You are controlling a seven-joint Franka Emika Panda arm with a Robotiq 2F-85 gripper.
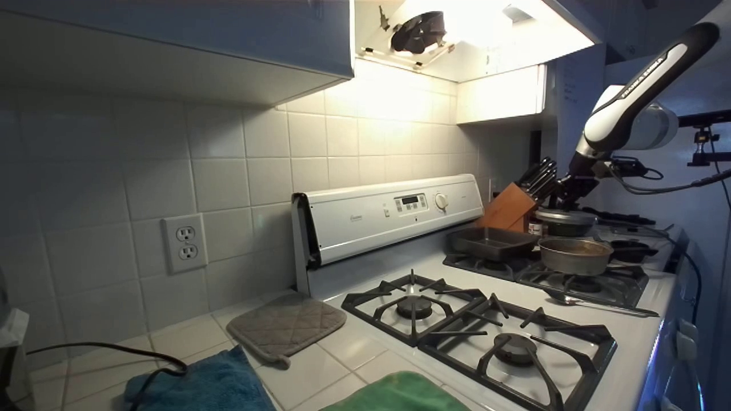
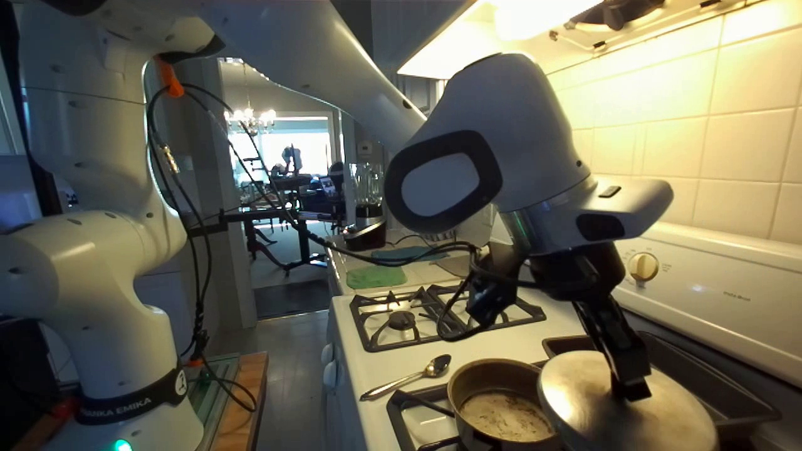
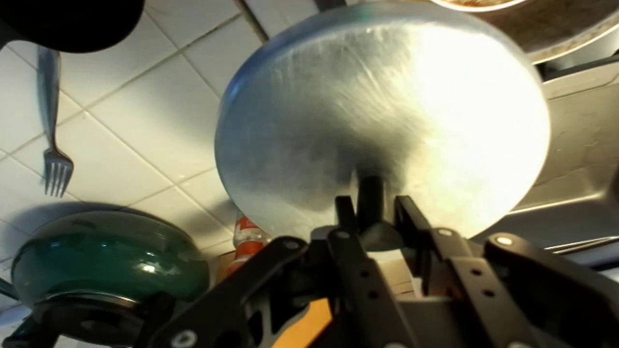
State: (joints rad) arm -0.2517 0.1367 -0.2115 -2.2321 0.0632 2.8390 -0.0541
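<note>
Metal lid (image 3: 295, 135) is near the round pan (image 1: 574, 261), directly below the jaws, which are mostly drawn together and appear to grip its black knob (image 3: 371, 195) between them.

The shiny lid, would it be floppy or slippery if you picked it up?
Probably stiff: the lid looks like metal. Its smooth shine could make it slippery. It might tip too, being wide with the hand only at its narrow knob.

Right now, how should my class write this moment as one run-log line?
gripper: closed on knob of lid | round pan: uncovered | spoon: on stovetop | fork: on tiled counter
</note>
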